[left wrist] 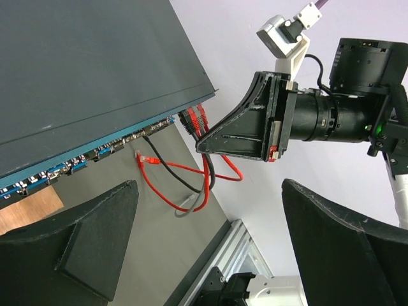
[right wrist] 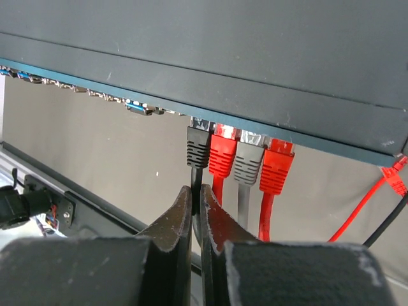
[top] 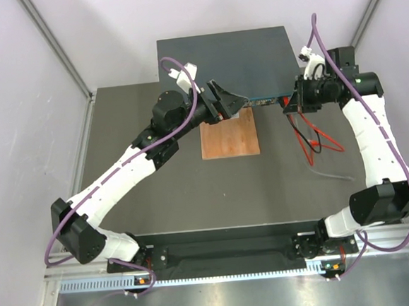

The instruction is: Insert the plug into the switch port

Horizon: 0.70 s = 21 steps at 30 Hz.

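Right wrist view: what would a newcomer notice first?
A row of four plugs, black, red, grey, red, sits in the switch front. The right gripper is shut on the black cable just below its plug. In the top view, the left gripper gapes open by the wooden board.

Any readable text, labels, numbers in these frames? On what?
No legible text in any view.
On the switch, the front face may carry port markings, but they are too small and blurred to read.
On the plugs, no print is visible.
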{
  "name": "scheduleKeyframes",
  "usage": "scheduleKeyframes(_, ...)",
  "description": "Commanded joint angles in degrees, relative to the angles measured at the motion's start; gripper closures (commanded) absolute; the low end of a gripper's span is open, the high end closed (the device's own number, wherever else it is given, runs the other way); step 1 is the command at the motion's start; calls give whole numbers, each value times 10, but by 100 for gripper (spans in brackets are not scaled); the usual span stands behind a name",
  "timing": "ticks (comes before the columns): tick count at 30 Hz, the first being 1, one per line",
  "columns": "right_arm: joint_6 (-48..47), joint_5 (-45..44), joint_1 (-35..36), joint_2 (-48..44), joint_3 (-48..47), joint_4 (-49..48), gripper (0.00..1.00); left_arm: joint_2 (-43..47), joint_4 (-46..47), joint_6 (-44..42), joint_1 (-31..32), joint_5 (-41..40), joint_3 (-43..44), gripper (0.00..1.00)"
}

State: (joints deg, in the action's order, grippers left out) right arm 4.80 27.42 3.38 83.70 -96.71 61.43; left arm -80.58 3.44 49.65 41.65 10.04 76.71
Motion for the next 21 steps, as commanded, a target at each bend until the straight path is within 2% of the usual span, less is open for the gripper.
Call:
scheduleKeyframes(1, 15, -38, 0, 8, -59, -125, 100, 2, 38, 0, -3, 3, 3, 1)
scheduleKeyframes(7, 28, -48, -1, 15, -61, -160, 100, -1, 33, -2, -3, -1, 7, 1)
scheduleKeyframes(17, 50, -52, 10, 3, 7, -238, 100, -3, 19, 3, -7, -2, 8, 1)
scheduleKeyframes(21, 62, -59, 14, 2, -5, -266, 100, -5, 17, -2, -7, 0, 13, 1)
